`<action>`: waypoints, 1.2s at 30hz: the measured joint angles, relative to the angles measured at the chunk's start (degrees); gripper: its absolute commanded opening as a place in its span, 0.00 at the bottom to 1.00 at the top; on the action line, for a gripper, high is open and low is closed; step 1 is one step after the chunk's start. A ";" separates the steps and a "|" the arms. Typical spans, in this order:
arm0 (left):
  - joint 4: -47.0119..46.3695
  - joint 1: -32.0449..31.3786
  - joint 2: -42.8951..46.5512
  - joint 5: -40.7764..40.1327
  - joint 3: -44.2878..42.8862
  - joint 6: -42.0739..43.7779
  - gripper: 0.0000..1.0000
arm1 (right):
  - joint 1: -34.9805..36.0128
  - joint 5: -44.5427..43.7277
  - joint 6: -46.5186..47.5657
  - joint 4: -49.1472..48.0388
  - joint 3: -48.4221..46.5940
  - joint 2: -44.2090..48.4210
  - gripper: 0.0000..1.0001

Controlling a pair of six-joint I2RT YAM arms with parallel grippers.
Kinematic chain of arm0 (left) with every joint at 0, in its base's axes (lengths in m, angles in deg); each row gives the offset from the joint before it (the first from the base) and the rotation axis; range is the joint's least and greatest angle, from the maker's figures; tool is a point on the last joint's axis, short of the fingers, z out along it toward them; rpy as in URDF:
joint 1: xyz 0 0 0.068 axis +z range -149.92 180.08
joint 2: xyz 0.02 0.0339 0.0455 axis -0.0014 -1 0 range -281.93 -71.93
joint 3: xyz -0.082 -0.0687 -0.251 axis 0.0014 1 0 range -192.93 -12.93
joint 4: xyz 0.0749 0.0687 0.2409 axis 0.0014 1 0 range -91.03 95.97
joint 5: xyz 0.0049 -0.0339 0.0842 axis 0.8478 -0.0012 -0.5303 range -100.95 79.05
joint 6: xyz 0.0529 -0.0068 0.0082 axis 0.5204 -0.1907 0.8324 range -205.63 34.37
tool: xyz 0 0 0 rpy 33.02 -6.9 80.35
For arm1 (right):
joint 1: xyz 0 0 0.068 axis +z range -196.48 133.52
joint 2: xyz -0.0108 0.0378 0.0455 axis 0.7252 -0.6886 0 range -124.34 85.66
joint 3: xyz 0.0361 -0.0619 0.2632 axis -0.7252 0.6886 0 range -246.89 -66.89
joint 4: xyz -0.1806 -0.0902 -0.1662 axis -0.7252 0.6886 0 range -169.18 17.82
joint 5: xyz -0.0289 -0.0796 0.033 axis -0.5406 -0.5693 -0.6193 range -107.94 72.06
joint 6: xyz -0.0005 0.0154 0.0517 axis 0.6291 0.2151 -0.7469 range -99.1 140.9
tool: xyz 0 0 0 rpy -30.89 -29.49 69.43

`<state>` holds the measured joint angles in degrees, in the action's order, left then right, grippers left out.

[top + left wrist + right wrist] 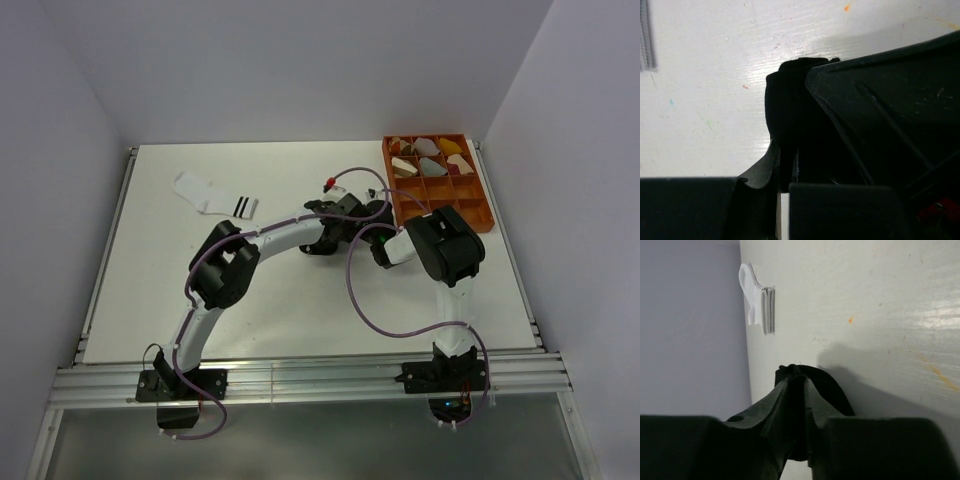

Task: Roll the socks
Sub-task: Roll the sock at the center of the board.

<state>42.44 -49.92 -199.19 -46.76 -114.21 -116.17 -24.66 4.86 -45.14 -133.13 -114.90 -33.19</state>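
Black sock (787, 105): a dark, soft lump, bunched up and folded over on itself. It sits low over the white surface (300, 310), near the middle and a bit to the right, where the two arms meet. No stripes show on it from here.
Left tool (785, 170): clenched tight on the black sock. The cloth sticks up out of the tips in a thick wad.
Right tool (795, 385): its two fingers come close together at the tips with black cloth between them, so it looks to be grasping the black sock too. A round bulge of the sock shows just to one side of the fingers.
The two tools: very close to each other, one on each side of the sock. In the top view they hide only part of it.
White sock (215, 193): lies flat on the surface at the far left, well apart from both tools. It is bent at the heel, with black stripes across the cuff end. Nothing touches it.
Orange tray (470, 213): at the far right of the surface, split into small boxes.
Rolled bundles (430, 150): tan, grey, yellow and brown rolls fill the far boxes of the tray.
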 measured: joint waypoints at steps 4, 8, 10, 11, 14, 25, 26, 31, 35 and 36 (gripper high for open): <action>-0.70 -0.09 0.02 -0.11 0.46 0.50 0.01 | 0.00 0.13 0.09 0.33 0.04 -0.13 0.00; -1.97 -0.15 0.76 0.02 1.66 0.92 0.28 | 0.00 0.15 0.37 0.11 0.50 -0.13 0.00; -2.97 -0.11 1.62 0.70 2.89 0.74 0.47 | 0.00 0.17 0.83 -0.04 1.05 -0.13 0.00; -3.50 -0.09 2.10 1.60 3.58 0.52 0.57 | 0.00 0.17 1.14 -0.15 1.42 -0.13 0.00; -5.42 0.24 3.67 4.83 6.23 -0.59 0.65 | 0.00 0.44 1.84 -0.46 2.58 -0.13 0.00; -20.44 10.14 21.66 24.94 25.27 -7.65 0.66 | -0.02 0.37 5.46 -1.62 3.87 -0.11 0.00; -22.16 11.34 23.21 26.91 26.93 -8.48 0.66 | -0.04 0.35 5.66 -2.05 4.13 -0.11 0.00; -30.53 17.49 26.05 36.30 33.55 -13.42 0.65 | -0.02 0.35 6.64 -3.48 5.05 -0.11 0.00; -34.12 18.97 23.58 42.38 35.87 -16.20 0.65 | -0.02 0.28 7.30 -4.13 5.40 -0.11 0.00; -34.88 18.95 22.99 43.60 36.24 -16.74 0.65 | -0.02 0.31 7.41 -4.35 5.46 -0.11 0.00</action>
<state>7.55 -30.97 -176.20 -3.16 -77.97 -132.92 -24.68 5.17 -37.73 -137.48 -109.44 -33.29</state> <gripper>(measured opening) 0.650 0.025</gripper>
